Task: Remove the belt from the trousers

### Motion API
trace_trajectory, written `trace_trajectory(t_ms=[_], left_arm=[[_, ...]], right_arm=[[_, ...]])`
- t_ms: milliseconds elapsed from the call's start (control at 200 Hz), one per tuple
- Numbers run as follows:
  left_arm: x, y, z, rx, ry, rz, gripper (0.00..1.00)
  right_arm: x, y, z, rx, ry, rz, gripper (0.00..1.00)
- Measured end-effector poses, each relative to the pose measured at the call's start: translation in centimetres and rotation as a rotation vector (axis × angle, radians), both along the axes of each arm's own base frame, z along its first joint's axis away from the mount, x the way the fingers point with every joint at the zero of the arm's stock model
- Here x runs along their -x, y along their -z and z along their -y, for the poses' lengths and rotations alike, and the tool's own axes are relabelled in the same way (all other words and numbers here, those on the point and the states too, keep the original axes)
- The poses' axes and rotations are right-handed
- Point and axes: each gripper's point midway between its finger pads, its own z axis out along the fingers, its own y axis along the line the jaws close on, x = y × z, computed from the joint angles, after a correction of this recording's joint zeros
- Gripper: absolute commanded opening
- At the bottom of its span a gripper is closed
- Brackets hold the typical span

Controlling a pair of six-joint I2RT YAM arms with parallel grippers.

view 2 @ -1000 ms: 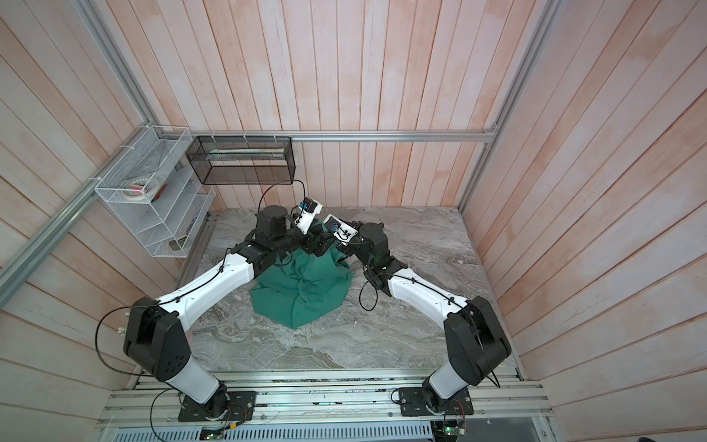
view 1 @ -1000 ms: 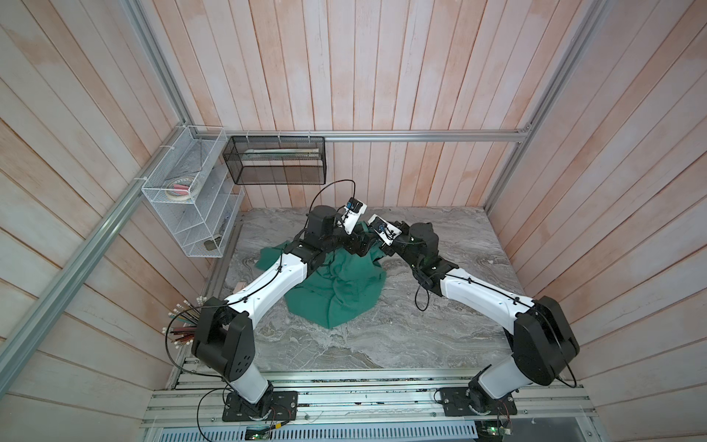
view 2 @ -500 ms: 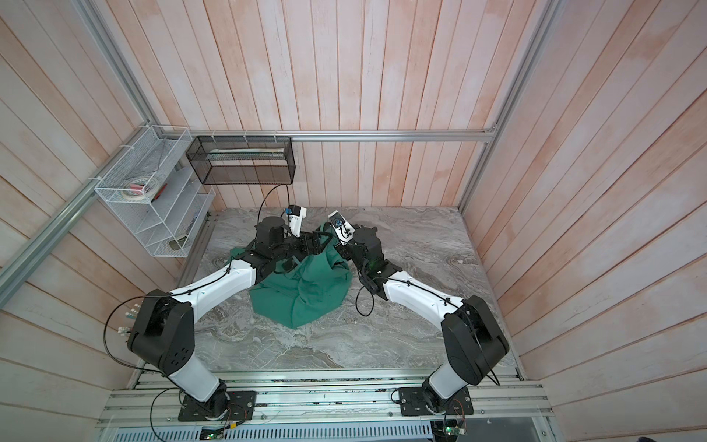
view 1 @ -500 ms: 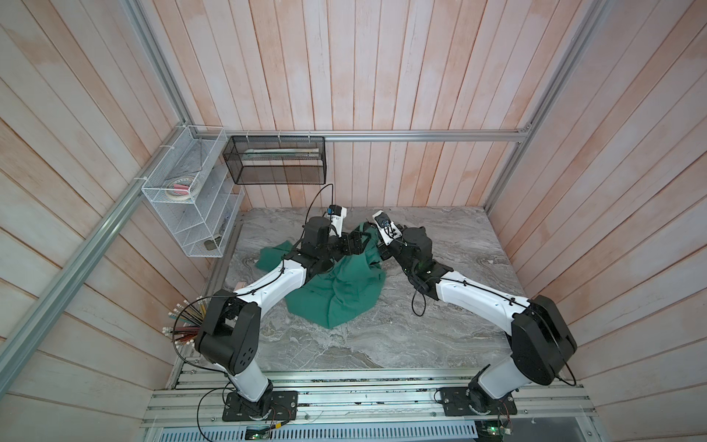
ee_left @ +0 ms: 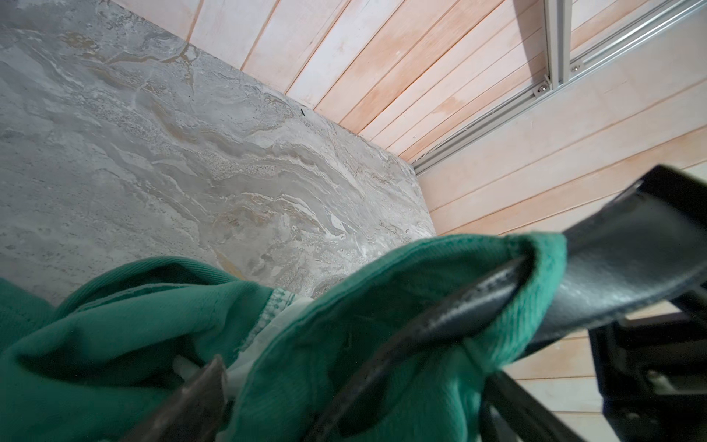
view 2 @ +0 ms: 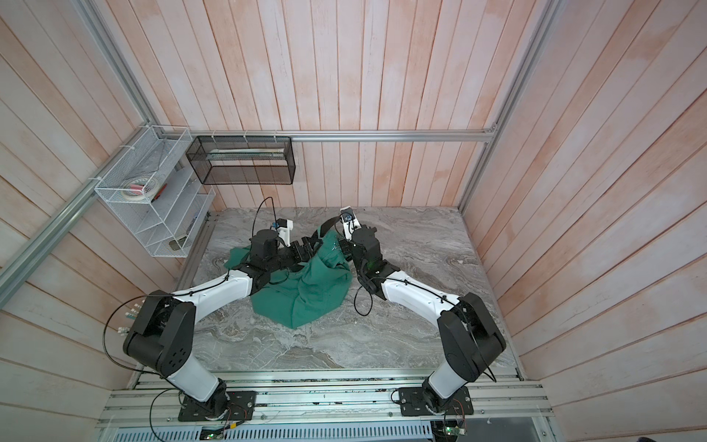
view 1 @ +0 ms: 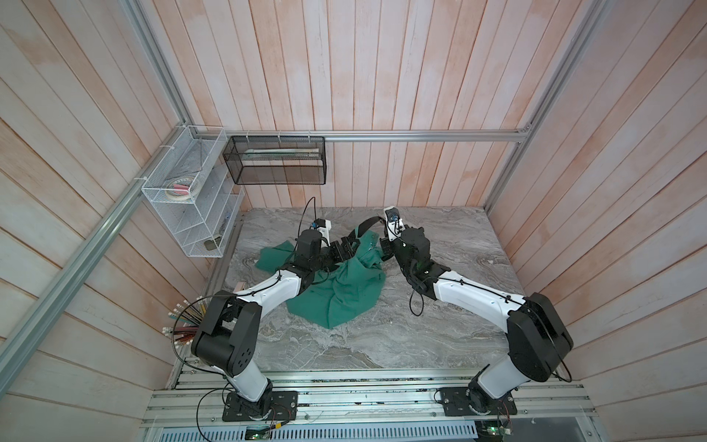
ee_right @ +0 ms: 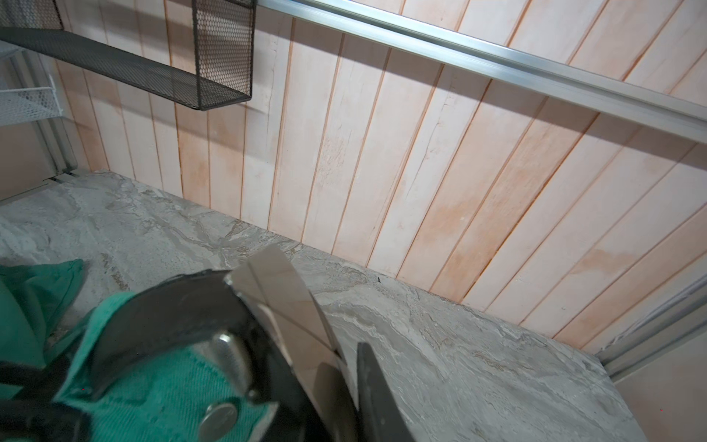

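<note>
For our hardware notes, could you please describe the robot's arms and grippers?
The left arm and right arm have white link shells, black joint housings and thin black cables along them. The left gripper and right gripper are black.

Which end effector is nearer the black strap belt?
Right: the right end effector grips the black belt; the left end effector stands open beside it, by the teal-green cloth trousers' waistband.

The grey marbled table (view 1: 440, 329) carries the teal trousers (view 1: 344, 294), crumpled left of centre (far side bunched).
</note>
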Motion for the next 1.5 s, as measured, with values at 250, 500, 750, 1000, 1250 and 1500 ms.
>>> trace_trajectory(t_ms=[250, 500, 750, 1000, 1250, 1500], left_arm=[[-0.9, 3.3, -4.7, -0.003, -0.164, -0.101, 1.00], [0.6, 1.4, -4.5, -0.108, -0.125, 0.065, 1.00], [0.6, -12.4, -0.1, -0.261, -0.001, 0.523, 1.00], [-2.3, -16.0, 2.8, -0.329, 0.014, 0.622, 0.99], [-5.7, -13.1, 3.7, -0.415, -0.004, 0.568, 0.99], [-7.5, -10.7, 1.3, -0.291, -0.083, 0.404, 0.96]], right_arm=[[-1.9, -5.5, 4.7, -0.240, 0.227, 0.079, 0.00], [-2.0, -8.7, 3.5, -0.263, 0.150, 0.131, 0.00], [-1.4, -7.9, 0.0, -0.220, 0.012, 0.108, 0.00], [-1.0, -7.7, -1.9, -0.238, -0.085, 0.093, 0.00], [-0.9, -8.9, -2.4, -0.279, -0.105, 0.075, 0.00], [-1.0, -8.6, -1.7, -0.303, -0.075, 0.059, 0.00]])
